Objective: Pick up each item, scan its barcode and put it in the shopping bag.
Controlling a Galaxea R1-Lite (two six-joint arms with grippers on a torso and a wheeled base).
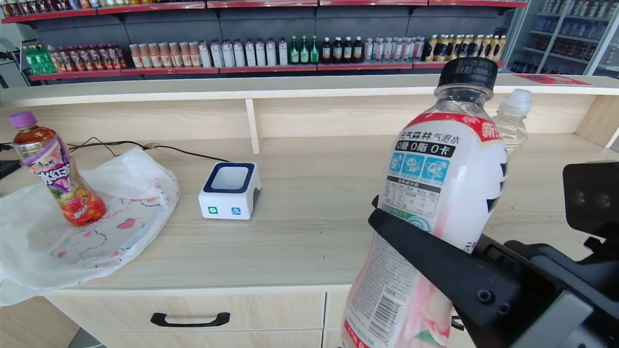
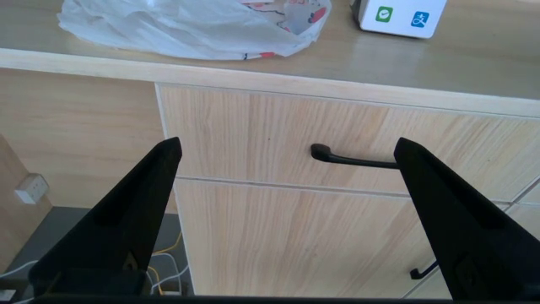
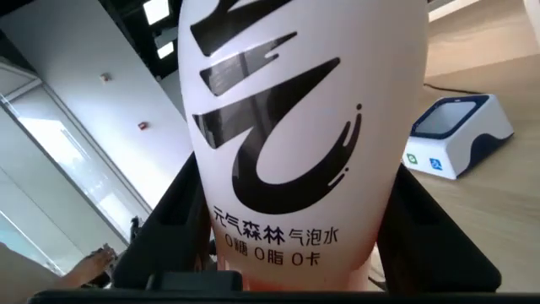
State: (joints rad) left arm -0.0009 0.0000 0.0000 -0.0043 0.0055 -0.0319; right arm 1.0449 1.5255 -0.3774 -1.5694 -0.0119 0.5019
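Note:
My right gripper [image 1: 435,251] is shut on a large clear bottle with a black cap and a white-and-pink label [image 1: 435,193], held up close at the right, above the counter's front edge; its barcode faces down and toward me. In the right wrist view the bottle [image 3: 295,143] stands between the fingers [image 3: 173,215]. The white barcode scanner [image 1: 230,190] [image 3: 460,135] [image 2: 401,15] sits mid-counter. A white plastic shopping bag [image 1: 72,227] [image 2: 194,29] lies at the left with a purple-capped tea bottle [image 1: 58,169] on it. My left gripper [image 2: 287,219] hangs open below the counter, facing the drawers.
A clear bottle with a white cap [image 1: 512,118] stands behind the held bottle. A black cable [image 1: 145,145] runs along the counter's back toward the scanner. Drawer fronts with black handles [image 1: 189,319] [image 2: 354,158] lie below the wooden counter [image 1: 309,227]. Drink shelves line the back wall.

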